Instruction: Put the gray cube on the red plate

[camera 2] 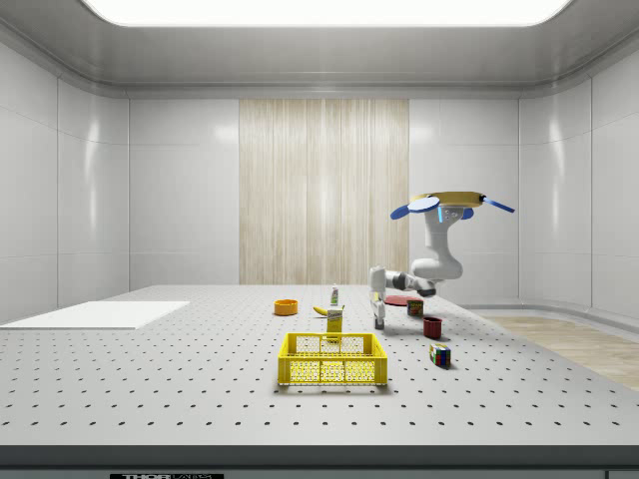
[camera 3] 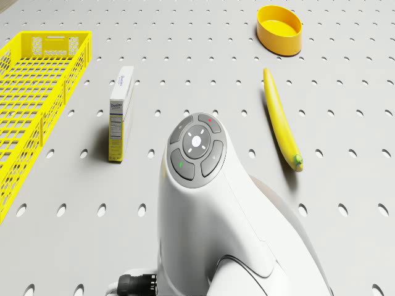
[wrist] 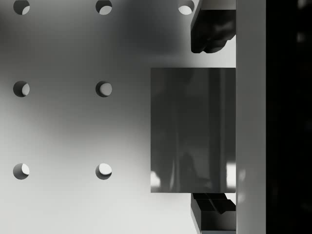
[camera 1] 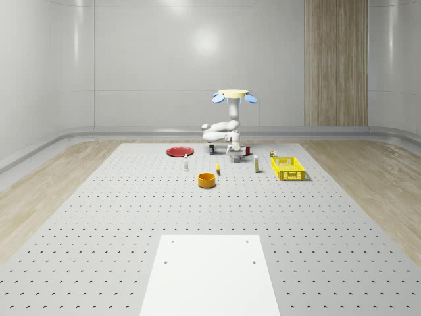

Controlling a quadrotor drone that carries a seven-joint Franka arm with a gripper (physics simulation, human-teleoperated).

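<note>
Gripper (wrist: pixel 213 122) down at table level, fingers (wrist: pixel 209 31) set apart either side of gray cube (wrist: pixel 192 129), not yet clamped, straddling for the grasp | red plate (camera 1: pixel 178 151) well left of cube in whole-scene view, banana (camera 3: pixel 281 120) nearer | drone (camera 1: pixel 233 96) hovering above cube.

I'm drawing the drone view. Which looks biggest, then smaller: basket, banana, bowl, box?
1. Basket, partly cut off.
2. Banana.
3. Box, close to the basket.
4. Bowl, though it sits farthest from the camera, so it may only look small.
</note>
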